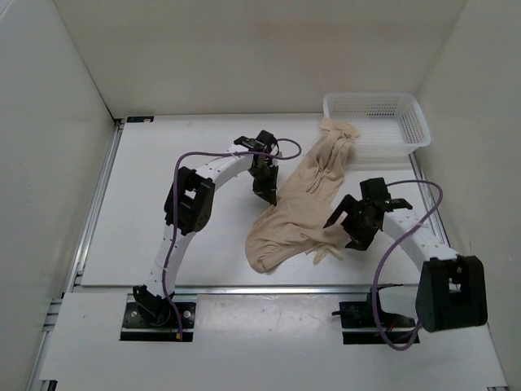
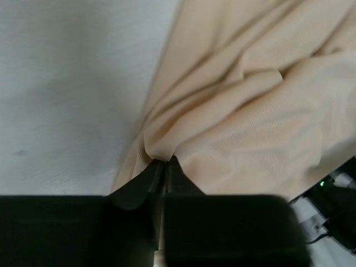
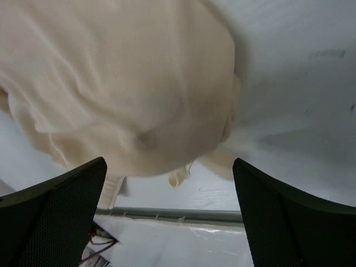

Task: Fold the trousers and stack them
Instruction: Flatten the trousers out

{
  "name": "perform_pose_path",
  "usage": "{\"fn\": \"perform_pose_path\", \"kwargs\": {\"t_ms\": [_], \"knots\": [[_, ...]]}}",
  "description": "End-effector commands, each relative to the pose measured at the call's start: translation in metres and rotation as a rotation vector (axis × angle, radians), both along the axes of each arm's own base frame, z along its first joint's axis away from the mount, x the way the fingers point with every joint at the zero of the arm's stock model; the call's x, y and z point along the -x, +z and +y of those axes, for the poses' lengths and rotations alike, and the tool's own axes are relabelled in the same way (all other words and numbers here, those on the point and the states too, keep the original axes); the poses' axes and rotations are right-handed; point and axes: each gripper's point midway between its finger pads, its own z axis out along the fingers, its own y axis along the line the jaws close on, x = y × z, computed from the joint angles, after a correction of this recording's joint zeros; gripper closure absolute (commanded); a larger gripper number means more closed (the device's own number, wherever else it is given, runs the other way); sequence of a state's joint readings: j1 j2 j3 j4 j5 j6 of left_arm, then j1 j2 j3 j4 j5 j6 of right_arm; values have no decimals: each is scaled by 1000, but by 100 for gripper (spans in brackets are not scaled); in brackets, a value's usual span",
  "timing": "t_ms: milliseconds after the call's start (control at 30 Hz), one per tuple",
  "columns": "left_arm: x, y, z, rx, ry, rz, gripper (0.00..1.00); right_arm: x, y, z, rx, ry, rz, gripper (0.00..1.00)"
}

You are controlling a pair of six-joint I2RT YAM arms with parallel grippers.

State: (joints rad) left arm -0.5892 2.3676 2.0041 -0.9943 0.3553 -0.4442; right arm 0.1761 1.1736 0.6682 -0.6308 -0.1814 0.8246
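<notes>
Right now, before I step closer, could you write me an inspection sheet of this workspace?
Surface: white table, flat, no stains seen.
Job's things: beige trousers, unfolded and wrinkled, lying diagonally at mid-table, far end at the basket's corner.
Clutter: white mesh basket at far right; nothing else seen.
Jaws: left jaws shut on a fold at the trousers' edge; right jaws wide open over the near end, holding nothing.
Cables: purple cables, one looping along each arm.
Surroundings: plain white walls on three sides.
</notes>
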Motion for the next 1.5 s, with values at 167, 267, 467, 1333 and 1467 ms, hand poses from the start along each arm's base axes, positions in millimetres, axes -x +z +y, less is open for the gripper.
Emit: {"fn": "perform_pose_path", "kwargs": {"t_ms": [167, 267, 467, 1333, 1467], "knots": [[0, 64, -15, 123, -44, -79, 90, -83, -11, -28, 198, 69, -63, 76], [-14, 114, -3, 186, -2, -161, 90, -101, 2, -26, 193, 65, -105, 100], [-47, 258, 55, 277, 142, -461, 90, -152, 160, -26, 209, 61, -454, 100], [98, 374, 151, 433, 335, -763, 20, -127, 265, -52, 386, 124, -669, 96], [70, 338, 149, 330, 324, -715, 0, -148, 187, -51, 387, 174, -418, 23]]}}
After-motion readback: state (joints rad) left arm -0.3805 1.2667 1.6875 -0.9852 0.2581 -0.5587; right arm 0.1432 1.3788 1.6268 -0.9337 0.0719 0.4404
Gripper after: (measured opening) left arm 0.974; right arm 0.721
